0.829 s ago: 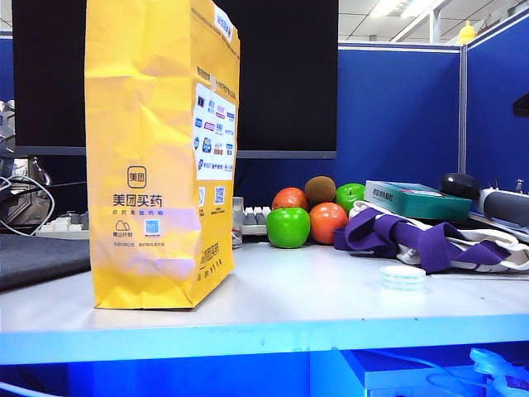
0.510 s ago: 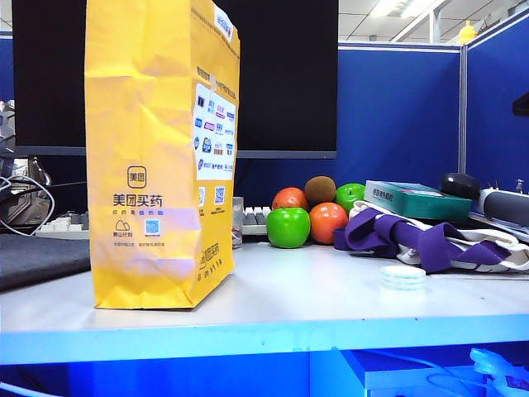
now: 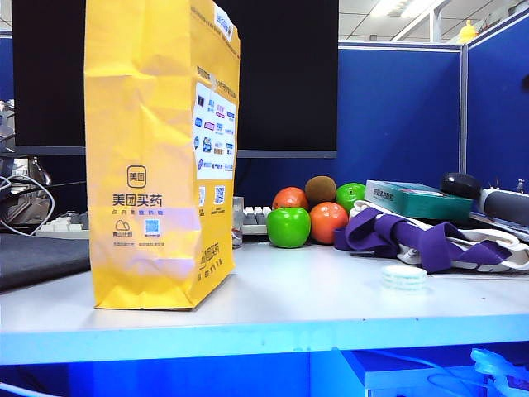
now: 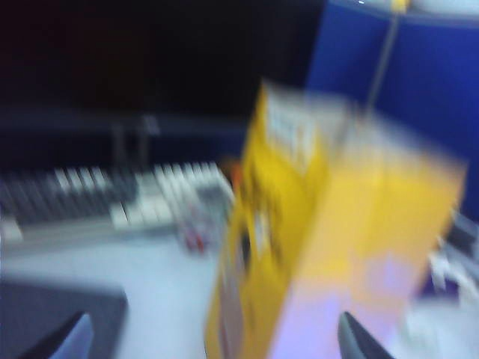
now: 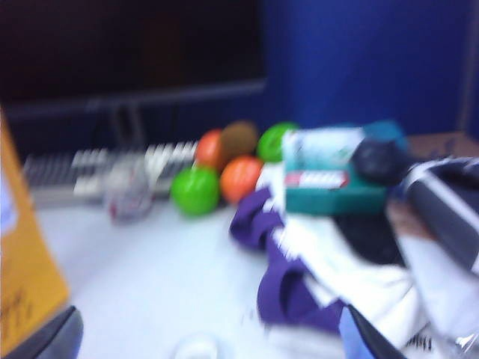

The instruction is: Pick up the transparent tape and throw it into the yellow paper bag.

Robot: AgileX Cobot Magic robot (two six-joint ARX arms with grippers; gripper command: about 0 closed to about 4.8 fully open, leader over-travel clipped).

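The white table [image 3: 289, 289] carries the yellow paper bag [image 3: 161, 157], standing upright on the left of the exterior view before a dark monitor [image 3: 285, 74]. Right of the middle lies a purple and white cloth [image 3: 417, 240] with a teal box [image 3: 413, 198] behind it, and a cluster of green and orange fruit [image 3: 310, 215] beside it. The transparent tape [image 3: 403, 277] lies flat near the table's front edge, just in front of the cloth, well apart from the bag. In the blurred wrist views, the left pincer [image 4: 209, 336] hangs near the bag, fingertips wide apart and empty; the right pincer [image 5: 202, 336] hangs short of the tape, likewise spread and empty.
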